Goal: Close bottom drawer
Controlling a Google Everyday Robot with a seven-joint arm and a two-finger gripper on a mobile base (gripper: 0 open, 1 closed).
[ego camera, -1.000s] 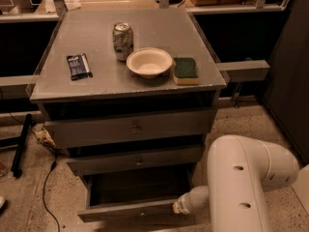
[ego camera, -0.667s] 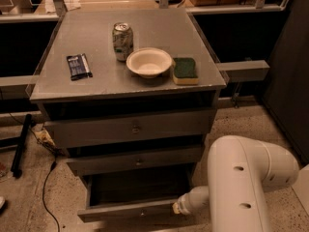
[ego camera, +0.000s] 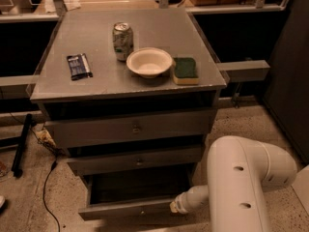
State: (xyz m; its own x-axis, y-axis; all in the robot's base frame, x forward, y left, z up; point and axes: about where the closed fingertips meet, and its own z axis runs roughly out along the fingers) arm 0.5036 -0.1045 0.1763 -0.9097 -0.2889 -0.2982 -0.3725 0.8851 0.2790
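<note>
- At the foot of the grey weathered-wood table, the bottom drawer, a shallow grey plank-floored box with a flat front and a small central knob, stands pulled well out, its dark inside open to view.
- At the right end of that drawer's front sits the gripper, on the tip of a thick white robot arm reaching in from the lower right. Whether it is open or closed cannot be told.
- Just above, the mid-width grey drawer front juts slightly forward, and the widest grey drawer front with a round metal knob sits over it.
- On the table top stand a silver drink can, a cream round bowl just in front of it, a green-topped yellow sponge just beside the bowl's right, and a dark blue snack packet well apart on the left.
- Left of the drawers, a black cable trails over the speckled floor.
</note>
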